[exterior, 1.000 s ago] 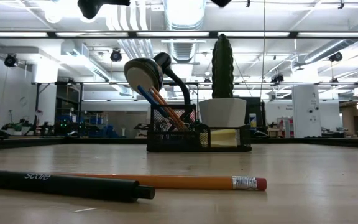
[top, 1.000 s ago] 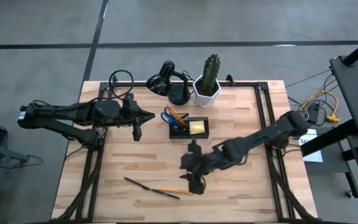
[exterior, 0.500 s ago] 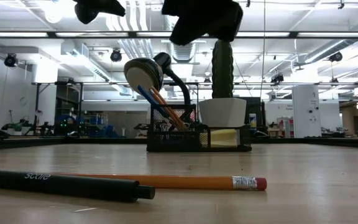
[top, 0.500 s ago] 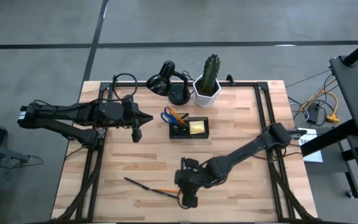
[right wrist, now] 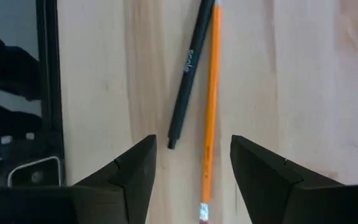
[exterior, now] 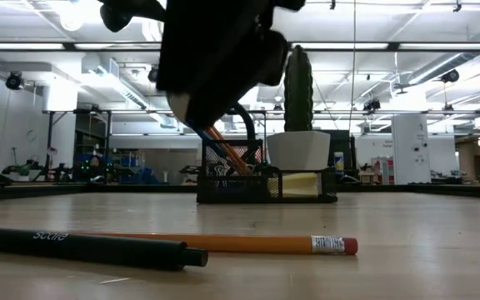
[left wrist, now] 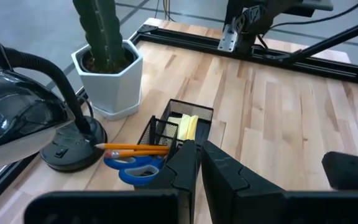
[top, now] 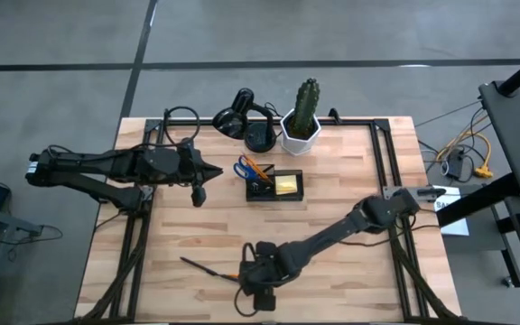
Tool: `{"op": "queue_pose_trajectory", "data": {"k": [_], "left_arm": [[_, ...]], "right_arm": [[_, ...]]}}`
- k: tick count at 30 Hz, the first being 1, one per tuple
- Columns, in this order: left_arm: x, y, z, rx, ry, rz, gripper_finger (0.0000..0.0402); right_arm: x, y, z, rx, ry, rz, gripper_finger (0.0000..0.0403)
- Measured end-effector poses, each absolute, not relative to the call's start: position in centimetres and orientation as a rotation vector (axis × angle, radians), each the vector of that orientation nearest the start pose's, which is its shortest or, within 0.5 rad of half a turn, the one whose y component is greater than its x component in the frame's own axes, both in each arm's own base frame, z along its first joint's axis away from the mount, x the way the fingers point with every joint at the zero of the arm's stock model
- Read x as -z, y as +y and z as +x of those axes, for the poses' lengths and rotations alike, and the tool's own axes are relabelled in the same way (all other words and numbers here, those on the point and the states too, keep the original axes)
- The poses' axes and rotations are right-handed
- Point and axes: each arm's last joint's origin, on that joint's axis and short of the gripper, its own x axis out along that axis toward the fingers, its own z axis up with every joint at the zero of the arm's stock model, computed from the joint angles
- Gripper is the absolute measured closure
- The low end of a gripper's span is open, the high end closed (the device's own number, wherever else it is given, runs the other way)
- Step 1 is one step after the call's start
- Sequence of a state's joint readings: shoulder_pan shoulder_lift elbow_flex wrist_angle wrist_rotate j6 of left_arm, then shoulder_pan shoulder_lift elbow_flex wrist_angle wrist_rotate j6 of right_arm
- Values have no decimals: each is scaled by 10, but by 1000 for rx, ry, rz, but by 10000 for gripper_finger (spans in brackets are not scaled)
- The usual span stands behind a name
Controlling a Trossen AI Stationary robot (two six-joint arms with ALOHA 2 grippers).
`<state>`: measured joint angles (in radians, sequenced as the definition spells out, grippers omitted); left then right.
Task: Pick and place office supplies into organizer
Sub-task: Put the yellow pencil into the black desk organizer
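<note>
Right claw [right wrist: 193,165] moved over pencil [right wrist: 210,112], pen [right wrist: 189,68]

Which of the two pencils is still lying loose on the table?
The pencil beside the black pen, under the open right gripper. The other pencil already rests in the organizer.

High view: straight down, far, whole table [top: 350,162] and both arms. Low view: table height, level across toward the room; pen [exterior: 82,247] and pencil [exterior: 248,243] close, organizer [exterior: 265,185] farther. Right wrist view: near, looking down on the same pen and pencil. Left wrist view: oblique, onto organizer and cactus pot [left wrist: 114,78].
</note>
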<state>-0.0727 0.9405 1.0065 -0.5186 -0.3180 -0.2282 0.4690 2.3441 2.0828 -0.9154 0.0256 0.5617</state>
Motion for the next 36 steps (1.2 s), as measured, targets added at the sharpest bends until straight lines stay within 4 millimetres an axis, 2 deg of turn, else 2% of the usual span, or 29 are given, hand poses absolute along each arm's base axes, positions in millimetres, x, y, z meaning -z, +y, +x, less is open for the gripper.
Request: {"op": "queue_pose_trajectory", "data": {"k": [6, 23, 36], "left_arm": [[-351, -5, 191, -289, 414, -136, 394], [-351, -5, 192, -289, 417, -136, 394], [-351, -5, 192, -289, 417, -136, 394]], "right_arm": [[-182, 227, 449, -35, 1256, 187, 212], [-156, 223, 443, -27, 1348, 103, 251], [-141, 222, 442, -26, 1349, 105, 259]]}}
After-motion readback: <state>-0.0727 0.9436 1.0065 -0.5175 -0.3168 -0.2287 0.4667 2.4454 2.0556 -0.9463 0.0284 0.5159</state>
